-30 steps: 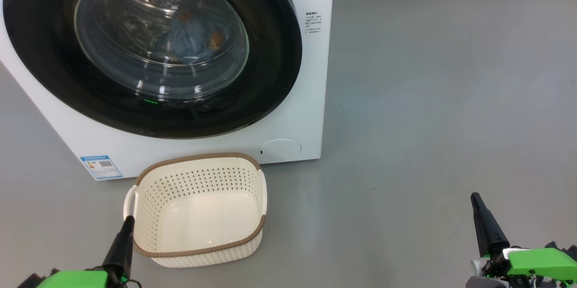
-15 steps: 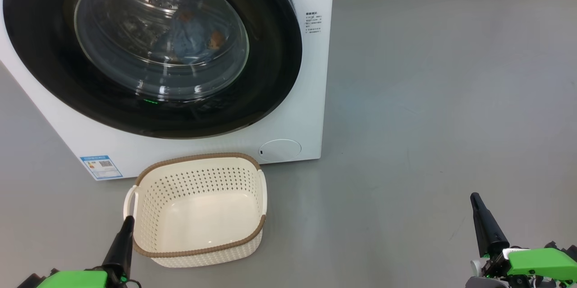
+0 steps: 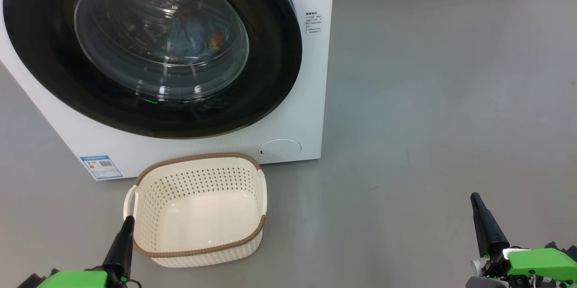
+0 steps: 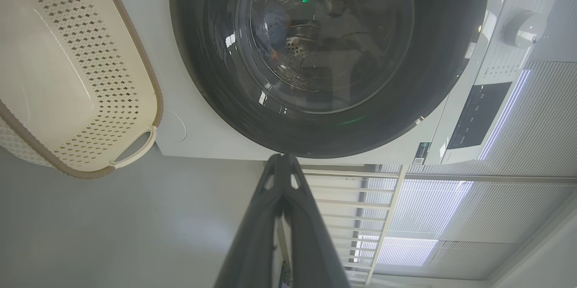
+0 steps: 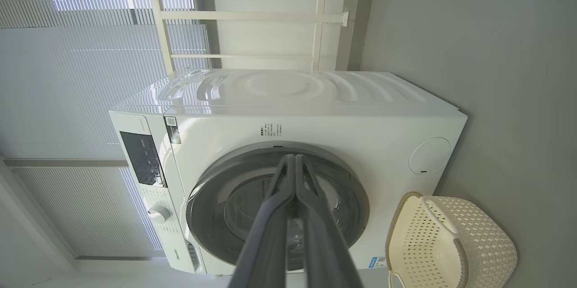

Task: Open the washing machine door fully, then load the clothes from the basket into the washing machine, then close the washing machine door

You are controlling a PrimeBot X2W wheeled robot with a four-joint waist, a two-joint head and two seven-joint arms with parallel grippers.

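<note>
Stillness since before: left gripper [image 3: 129, 219] and right gripper [image 3: 474, 197] clenched empty, basket [image 3: 198, 157] unmoved.

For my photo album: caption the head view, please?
Shut washer door with clothes behind it, empty basket on the floor in front.

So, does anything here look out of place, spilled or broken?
Nothing stands out. The washing machine door is shut with blue clothes inside, and the cream basket stands upright and empty on the floor.
</note>
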